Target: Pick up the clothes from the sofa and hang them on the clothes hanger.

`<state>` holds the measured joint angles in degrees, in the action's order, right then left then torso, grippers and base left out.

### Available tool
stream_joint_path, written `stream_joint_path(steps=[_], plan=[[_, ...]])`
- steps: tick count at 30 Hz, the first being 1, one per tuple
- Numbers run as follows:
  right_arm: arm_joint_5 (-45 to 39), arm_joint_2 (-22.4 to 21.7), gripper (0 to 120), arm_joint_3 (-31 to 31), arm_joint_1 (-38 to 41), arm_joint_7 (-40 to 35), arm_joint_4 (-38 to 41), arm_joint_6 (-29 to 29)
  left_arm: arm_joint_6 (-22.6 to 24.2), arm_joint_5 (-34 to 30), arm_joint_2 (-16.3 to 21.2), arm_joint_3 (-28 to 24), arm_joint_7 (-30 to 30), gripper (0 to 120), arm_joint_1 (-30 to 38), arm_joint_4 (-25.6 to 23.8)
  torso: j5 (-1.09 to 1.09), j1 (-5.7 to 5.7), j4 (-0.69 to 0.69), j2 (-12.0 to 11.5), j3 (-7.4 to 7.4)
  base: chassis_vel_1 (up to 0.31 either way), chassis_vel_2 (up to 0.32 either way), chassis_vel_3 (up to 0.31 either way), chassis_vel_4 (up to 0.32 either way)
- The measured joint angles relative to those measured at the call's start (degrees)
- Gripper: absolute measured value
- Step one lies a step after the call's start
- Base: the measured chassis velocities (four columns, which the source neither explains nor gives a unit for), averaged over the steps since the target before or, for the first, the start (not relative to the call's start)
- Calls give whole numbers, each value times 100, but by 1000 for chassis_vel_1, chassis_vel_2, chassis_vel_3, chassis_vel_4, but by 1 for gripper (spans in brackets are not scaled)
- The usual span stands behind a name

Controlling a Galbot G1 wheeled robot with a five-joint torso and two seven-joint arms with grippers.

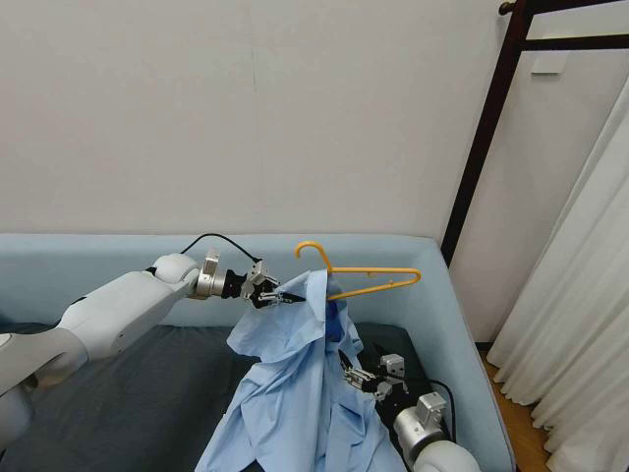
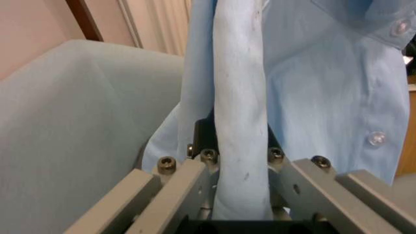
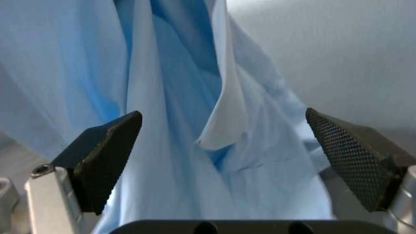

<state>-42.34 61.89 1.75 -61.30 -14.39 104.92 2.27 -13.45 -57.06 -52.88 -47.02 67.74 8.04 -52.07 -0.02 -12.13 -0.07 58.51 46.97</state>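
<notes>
A light blue shirt (image 1: 290,393) hangs on a yellow hanger (image 1: 371,283) above the sofa seat. My left gripper (image 1: 279,296) reaches in from the left and is shut on a fold of the shirt (image 2: 240,97) near the collar, with the cloth pinched between its fingers (image 2: 195,161). My right gripper (image 1: 351,374) is low at the shirt's right side, below the hanger. It is open, its black pads (image 3: 104,156) spread wide, and shirt fabric (image 3: 175,122) hangs just in front of them.
The pale blue sofa (image 1: 98,258) has a dark seat cushion (image 1: 128,403). A dark wooden clothes rack (image 1: 486,128) stands behind the sofa's right end. White curtains (image 1: 580,324) hang at the far right.
</notes>
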Motion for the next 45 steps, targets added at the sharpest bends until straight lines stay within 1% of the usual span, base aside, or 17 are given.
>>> stream_joint_path(steps=[6, 13, 15, 20, 23, 24, 28, 29, 33, 34, 38, 39, 40, 42, 43, 44, 45], plan=[[-580, 281, 100, 51, 230, -387, -194, 171, 51, -87, -12, -54, -36, 2, 59, -95, 1, 0, 0, 0, 0, 0, 0, 0, 0], [-474, 525, 100, 50, 543, -910, -639, 238, 57, -101, 10, -71, -138, 2, 93, -277, 1, 0, 0, 0, 0, 0, 0, 0, 0], [-691, 628, 100, 13, 697, -1162, -737, 370, 65, -116, 12, -71, -163, 2, 93, -352, 0, 0, 0, 0, 0, 0, 0, 0, 0], [-824, 738, 99, -10, 814, -1365, -871, 442, 82, -160, 10, -70, -171, 2, 82, -413, 0, 0, 1, 0, 0, 0, 0, 0, 0], [-963, 820, 89, -82, 819, -1427, -945, 466, 94, -191, 20, -76, -170, 2, 103, -402, 0, 0, -1, 0, 0, 0, 0, 0, 0], [-963, 820, 89, -82, 819, -1427, -945, 466, 94, -191, 20, -76, -170, 2, 103, -402, 0, 0, -1, 0, 0, 0, 0, 0, 0], [-1006, 807, 70, -90, 811, -1330, -938, 456, 90, -195, 23, -101, -130, 2, 163, -303, 1, 0, 1, 0, 0, 0, 0, 0, 0], [-1006, 807, 70, -90, 811, -1330, -938, 456, 90, -195, 23, -101, -130, 2, 163, -303, 1, 0, 1, 0, 0, 0, 0, 0, 0], [-995, 669, 51, -66, 786, -1162, -864, 417, 75, -199, 33, -102, -112, 2, 156, -276, 1, 0, -1, 0, 0, 0, 0, 0, 0], [-995, 669, 51, -66, 786, -1162, -864, 417, 75, -199, 33, -102, -112, 2, 156, -276, 1, 0, -1, 0, 0, 0, 0, 0, 0], [-998, 600, 34, -87, 743, -1070, -837, 395, 36, -198, 27, -93, -78, 2, 102, -201, 0, 0, 2, 0, 0, 0, 0, 0, 0], [-995, 563, 30, -91, 721, -1050, -830, 393, 18, -198, 21, -86, -58, 2, 98, -169, 0, 0, 1, 0, 0, 0, 0, 0, 0], [-995, 563, 30, -91, 721, -1050, -830, 393, 18, -198, 21, -86, -58, 2, 98, -169, 0, 0, 1, 0, 0, 0, 0, 0, 0], [-990, 427, 19, -115, 644, -974, -775, 387, -23, -190, 17, -51, -16, 2, 77, -105, 1, 0, 0, 0, 0, 0, 0, 0, 0], [-988, 385, 16, -121, 627, -953, -750, 386, -33, -188, 25, -38, -8, 2, 64, -106, 1, 0, -2, 0, 0, 0, 0, 0, 0], [-988, 385, 16, -121, 627, -953, -750, 386, -33, -188, 25, -38, -8, 2, 64, -106, 1, 0, -2, 0, 0, 0, 0, 0, 0], [-984, 322, 11, -129, 609, -927, -720, 385, -33, -182, 50, -27, -7, 2, 48, -118, 0, 0, -2, 0, 0, 0, 0, 0, 0]])
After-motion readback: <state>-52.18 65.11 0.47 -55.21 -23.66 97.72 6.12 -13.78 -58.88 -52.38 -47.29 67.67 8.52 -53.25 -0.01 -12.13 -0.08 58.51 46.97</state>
